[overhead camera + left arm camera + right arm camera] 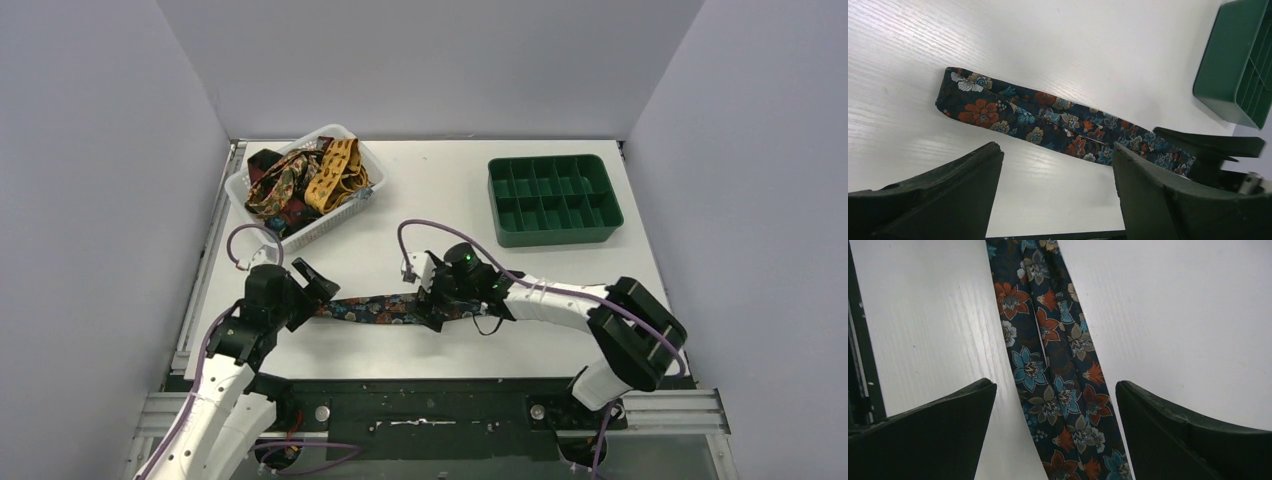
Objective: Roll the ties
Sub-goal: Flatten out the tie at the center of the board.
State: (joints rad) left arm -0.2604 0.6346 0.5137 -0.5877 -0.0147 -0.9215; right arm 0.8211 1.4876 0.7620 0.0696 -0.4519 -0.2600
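Observation:
A dark tie with a multicoloured floral print (380,310) lies flat on the white table between my two grippers. In the left wrist view the tie (1048,122) runs diagonally, and its left end looks folded over. My left gripper (316,288) is open and empty, just short of the tie's left end; its jaws (1056,150) frame bare table below the tie. My right gripper (428,305) is open and straddles the tie (1058,375), one finger on each side, not touching it. More ties (305,180), mustard-yellow, dark red and brown, are heaped in a white basket.
The white basket (345,215) stands at the back left. A green compartment tray (553,200) stands at the back right and also shows in the left wrist view (1228,65). The table's black front edge (430,385) lies in front of the tie.

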